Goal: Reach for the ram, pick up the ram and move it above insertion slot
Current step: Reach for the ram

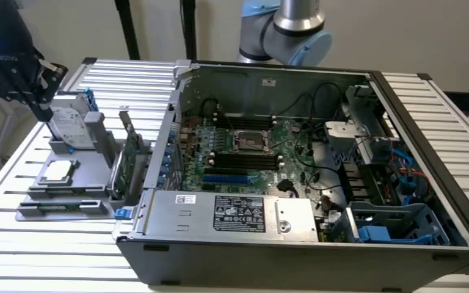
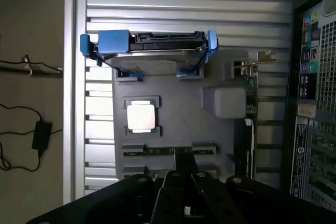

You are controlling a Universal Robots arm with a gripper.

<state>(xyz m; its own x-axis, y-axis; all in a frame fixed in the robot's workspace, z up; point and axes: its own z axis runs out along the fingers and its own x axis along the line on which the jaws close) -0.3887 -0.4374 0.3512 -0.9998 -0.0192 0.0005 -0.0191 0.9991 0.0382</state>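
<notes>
Above gray tray (image 1: 88, 178), gripper (image 1: 46, 116) hangs pointing down, fingers pressed together.

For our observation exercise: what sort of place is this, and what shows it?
Probably a robotics lab bench for computer assembly: an open computer case, motherboard exposed, sits on a slatted metal table; a grey tray beside it holds a hard drive; a robot arm stands behind.
</notes>
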